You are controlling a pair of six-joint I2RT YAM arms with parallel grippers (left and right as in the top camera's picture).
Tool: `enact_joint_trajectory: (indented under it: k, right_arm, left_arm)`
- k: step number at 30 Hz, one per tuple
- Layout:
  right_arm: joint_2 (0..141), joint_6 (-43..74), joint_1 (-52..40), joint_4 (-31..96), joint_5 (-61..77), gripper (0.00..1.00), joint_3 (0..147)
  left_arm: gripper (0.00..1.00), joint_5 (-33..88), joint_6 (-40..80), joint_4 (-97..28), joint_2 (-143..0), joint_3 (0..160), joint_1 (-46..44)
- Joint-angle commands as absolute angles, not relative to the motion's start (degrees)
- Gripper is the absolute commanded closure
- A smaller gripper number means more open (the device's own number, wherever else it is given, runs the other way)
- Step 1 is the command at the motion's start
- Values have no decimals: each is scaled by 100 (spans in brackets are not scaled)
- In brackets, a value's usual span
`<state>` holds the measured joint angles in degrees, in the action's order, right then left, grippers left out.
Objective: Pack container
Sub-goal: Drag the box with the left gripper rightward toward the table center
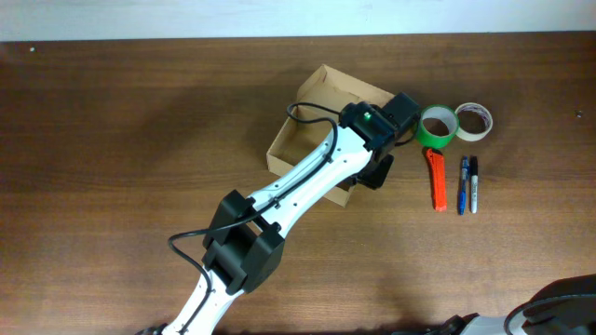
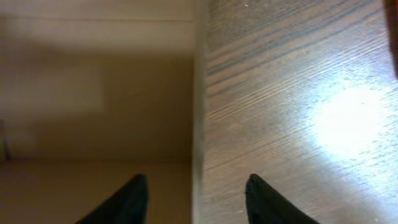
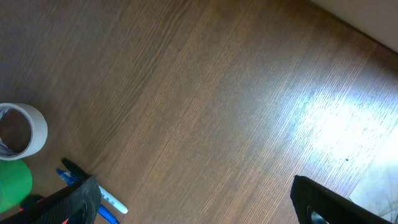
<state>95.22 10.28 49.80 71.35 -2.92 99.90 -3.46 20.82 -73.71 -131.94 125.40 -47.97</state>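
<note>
The left gripper (image 2: 196,182) has its jaws spread and nothing in them. They straddle a side wall of the container (image 2: 93,93): one dark finger hangs inside the box and the other over the bare table (image 2: 298,74). The cardboard edge runs straight up between them.

From above, the container (image 1: 328,93) sits near the far middle of the table (image 1: 140,112), lid open, with the left arm lying across much of it. What I can see of the inside looks bare, so I'd judge that packing has not begun.

Just to the box's right are a green tape roll (image 1: 436,127) and a white tape roll (image 1: 473,121). Nearer me lie an orange cutter (image 1: 436,181), a blue marker (image 1: 463,184) and a black marker (image 1: 473,183).

The right gripper (image 3: 194,184) is well apart from all this. Its jaws are wide and empty over bare wood, with the white tape roll (image 3: 22,127) and green tape roll (image 3: 12,180) at the edge of its view.

What worries me is that wall. The box looks light and nothing braces it, so if the fingers close on it and pull, it could slide, tip or crumple. A sideways shove could drive it into the green tape roll, which sits almost against it. If the arm lifts without centring, a finger could catch the rim and take the box up with it.
</note>
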Motion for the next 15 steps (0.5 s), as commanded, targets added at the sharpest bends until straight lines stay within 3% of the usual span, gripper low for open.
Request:
enact_joint_trajectory:
  k: [1,5,15]
  right_arm:
    - [9526,985,4991,7133,-322,1,10114]
    - [9526,985,4991,7135,-322,1,10114]
    - [9531,985,4991,7133,-322,1,10114]
  left_arm:
    - [48,-517,1984,-7459,-13242,12862,-4755]
    - [46,-895,1964,-8040,-13242,13710,-4746]
    - [30,-2043,1542,-9668,-13238,16571,-4491]
